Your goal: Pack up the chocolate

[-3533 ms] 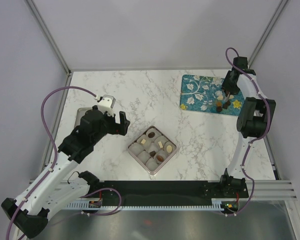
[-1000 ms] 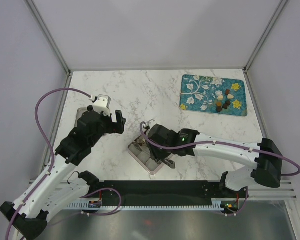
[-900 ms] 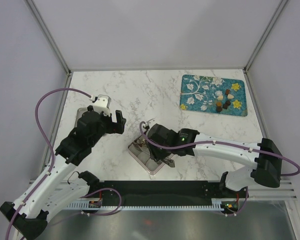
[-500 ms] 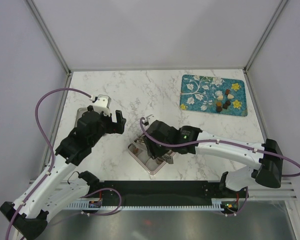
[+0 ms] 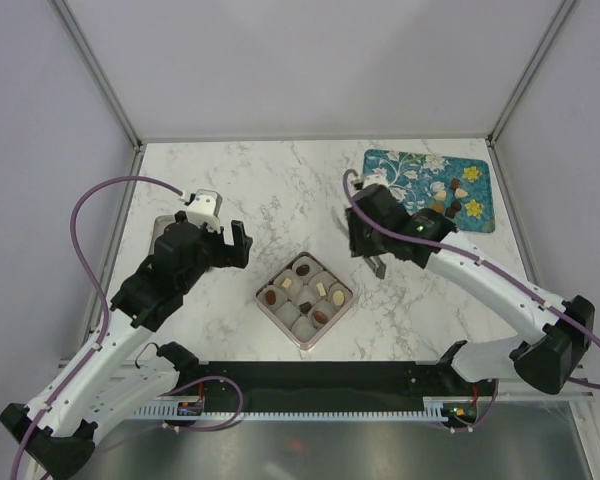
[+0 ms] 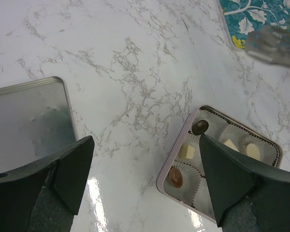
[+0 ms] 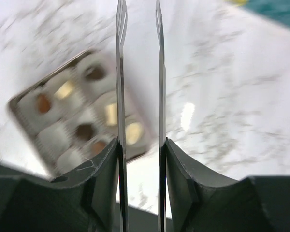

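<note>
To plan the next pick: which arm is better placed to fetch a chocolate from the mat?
Right, probably. The right gripper is empty, near the teal mat holding the loose chocolate; the left gripper sits beyond the box.

Chocolate (image 5: 303, 268): brown, cream pieces; several in box (image 5: 278, 320), rest on teal mat (image 5: 390, 185).

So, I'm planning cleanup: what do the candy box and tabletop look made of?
Candy box: probably thin metal, with a dull silvery rim. Tabletop: glossy white marble look, grey veins and lamp glare; stone or laminate, unclear.
</note>
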Robot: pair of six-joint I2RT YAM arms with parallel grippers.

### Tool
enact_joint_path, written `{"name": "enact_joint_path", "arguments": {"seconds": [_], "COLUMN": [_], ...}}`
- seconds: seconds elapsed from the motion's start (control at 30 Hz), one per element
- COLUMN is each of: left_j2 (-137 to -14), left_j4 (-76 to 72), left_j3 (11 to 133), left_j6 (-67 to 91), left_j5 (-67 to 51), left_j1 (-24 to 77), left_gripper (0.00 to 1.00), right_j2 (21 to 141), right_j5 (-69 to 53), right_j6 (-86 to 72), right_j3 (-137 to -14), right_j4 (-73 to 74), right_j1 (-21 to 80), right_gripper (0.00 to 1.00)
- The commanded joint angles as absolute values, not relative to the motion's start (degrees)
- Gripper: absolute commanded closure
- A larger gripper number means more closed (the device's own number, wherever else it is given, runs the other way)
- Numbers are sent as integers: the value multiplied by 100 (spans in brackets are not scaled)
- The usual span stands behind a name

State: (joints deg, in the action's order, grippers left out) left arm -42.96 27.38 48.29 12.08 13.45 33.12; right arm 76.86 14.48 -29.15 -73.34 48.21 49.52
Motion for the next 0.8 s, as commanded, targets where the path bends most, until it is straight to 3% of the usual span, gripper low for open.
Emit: {"name": "enact_joint_path", "arguments": {"seconds": [0.0, 0.17, 0.37, 0.77], "left_j2": [-4254, -4263, -4289, -4324], "left_j4": [2637, 2637, 2628, 2628], "left_j3": [4913, 4922, 4922, 4931], "left_j6": [1248, 1248, 1248, 1248], "left_j5": [1397, 1362, 1327, 1310], "left_j1": [3313, 3313, 3313, 3313], "left_gripper": [3, 3, 3, 3], "right_j2": [7418, 7602, 7918, 8279], "right_j5": [1889, 2004, 1627, 1415], "right_j6": [-2349, -2066, -1969, -2100], "right_j3": [-7383, -7190, -6935, -6750], "right_j4": [5089, 5080, 4721, 4307], "right_j1": [3870, 2237, 1127, 607], "right_gripper": [53, 53, 53, 50]}}
